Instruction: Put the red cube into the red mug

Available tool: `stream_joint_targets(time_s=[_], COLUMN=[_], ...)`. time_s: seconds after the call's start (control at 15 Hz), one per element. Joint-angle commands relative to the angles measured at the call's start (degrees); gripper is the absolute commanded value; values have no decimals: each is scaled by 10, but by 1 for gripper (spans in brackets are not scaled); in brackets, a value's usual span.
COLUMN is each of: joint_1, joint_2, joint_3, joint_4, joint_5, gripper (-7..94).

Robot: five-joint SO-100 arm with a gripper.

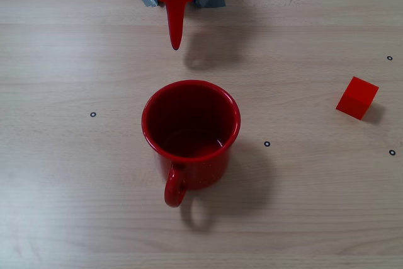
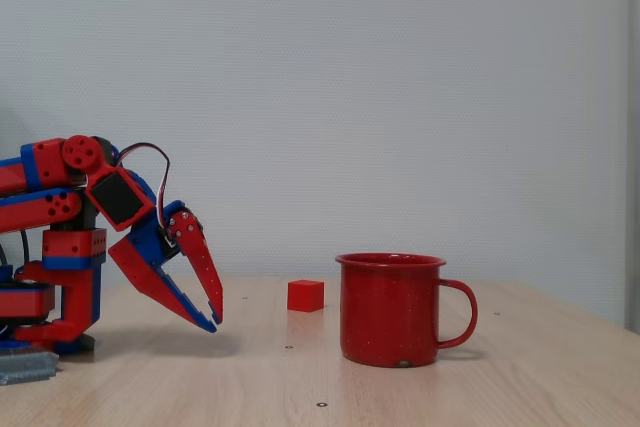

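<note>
The red mug (image 2: pixel 390 309) stands upright on the pale wooden surface (image 2: pixel 480 387) and is the thing nearest the side camera; I place everything else by it. In that fixed view its loop handle (image 2: pixel 458 315) sticks out to the right. From overhead the mug (image 1: pixel 191 131) sits about mid-surface, mouth open upward, nothing inside it, handle (image 1: pixel 174 188) toward the bottom edge of the picture.

Behind the mug in the side view, just off its left flank, the red cube (image 2: pixel 306 295) rests on the surface, apart from it. From overhead the cube (image 1: pixel 357 97) lies well to the mug's right, turned at a slant.

My pincer (image 2: pixel 213 318) hangs left of the mug in the side view, tips pointing down close above the surface, its two fingers slightly apart and holding nothing. Overhead, my pincer (image 1: pixel 175 43) is above the mug's rim in the picture, near the top edge.
</note>
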Motion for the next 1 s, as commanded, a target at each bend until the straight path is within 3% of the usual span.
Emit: stream_joint_targets(time_s=[0.0,0.93], joint_1=[-16,-17], joint_2=[32,32], joint_3=[19,16], joint_4=[-30,-29], joint_5=[-34,-58], gripper=[0,0])
